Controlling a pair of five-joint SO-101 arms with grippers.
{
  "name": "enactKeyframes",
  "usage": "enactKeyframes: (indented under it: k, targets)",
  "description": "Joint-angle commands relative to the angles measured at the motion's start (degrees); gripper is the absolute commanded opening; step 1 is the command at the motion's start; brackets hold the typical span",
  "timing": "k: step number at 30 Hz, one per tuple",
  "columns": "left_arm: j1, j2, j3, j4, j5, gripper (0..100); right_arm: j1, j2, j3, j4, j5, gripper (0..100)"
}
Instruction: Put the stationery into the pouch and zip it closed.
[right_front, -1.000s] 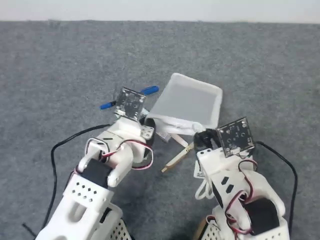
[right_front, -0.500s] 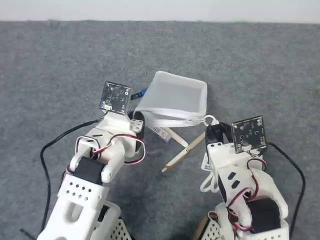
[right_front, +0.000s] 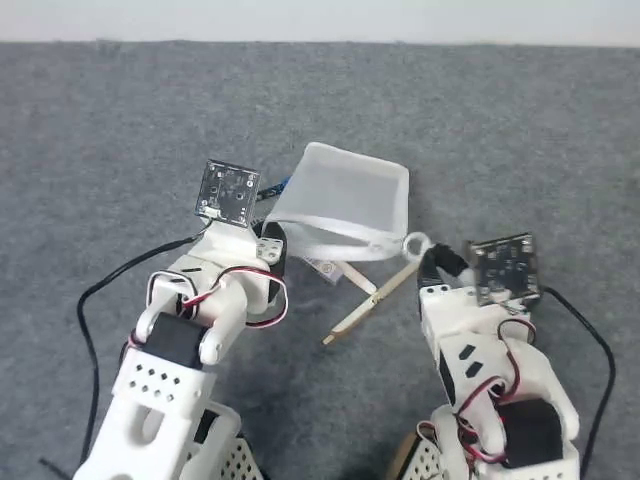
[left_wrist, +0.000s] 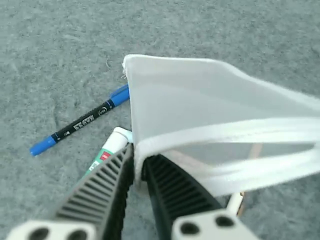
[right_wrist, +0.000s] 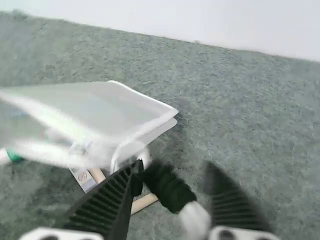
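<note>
A translucent white pouch (right_front: 350, 195) (left_wrist: 210, 105) (right_wrist: 95, 110) is held up off the grey carpet by one corner of its mouth. My left gripper (right_front: 272, 238) (left_wrist: 139, 160) is shut on that corner's edge. The mouth gapes between two white bands. A blue pen (left_wrist: 75, 125) (right_front: 281, 184) and a white-and-green tube (left_wrist: 107, 150) lie on the carpet under the pouch's raised end. A wooden stick (right_front: 365, 305) (right_wrist: 145, 201) lies between the arms. My right gripper (right_front: 432, 262) (right_wrist: 172, 170) sits by the pouch's white zip ring (right_front: 414, 243) (right_wrist: 127, 159). A black piece with a white end shows at it.
Grey carpet (right_front: 520, 130) stretches open around and beyond the pouch up to a white wall (right_wrist: 200, 20). Black cables (right_front: 95, 300) trail beside both arm bases.
My left gripper has drawn the pouch to the left and tipped it up, covering one end of the blue pen. The right gripper has shifted right, and the zip ring has gone with it.
</note>
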Motion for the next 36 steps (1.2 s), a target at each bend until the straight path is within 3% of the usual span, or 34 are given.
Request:
enactKeyframes:
  k: [1, 9, 16, 24, 36]
  targets:
    - [-0.88, -1.58, -3.47, 0.44, -0.44, 1, 1.19, -0.31, -0.79, 0.22, -2.46, 22.6]
    - [-1.05, -1.67, -4.26, 0.44, -0.44, 1, 1.19, 0.48, -0.79, 0.04, -2.55, 20.6]
    - [-1.49, -1.67, -5.76, 2.64, -0.35, 1, 1.19, 16.22, -1.58, -6.2, -2.9, 20.3]
    - [-8.26, -1.67, -8.22, 3.08, 0.88, 1, 1.19, 32.4, -4.48, -11.3, -7.21, 20.2]
    - [-21.8, -1.67, -13.32, 7.74, 2.99, 1, -0.04, 41.54, -4.57, -16.84, -9.58, 16.5]
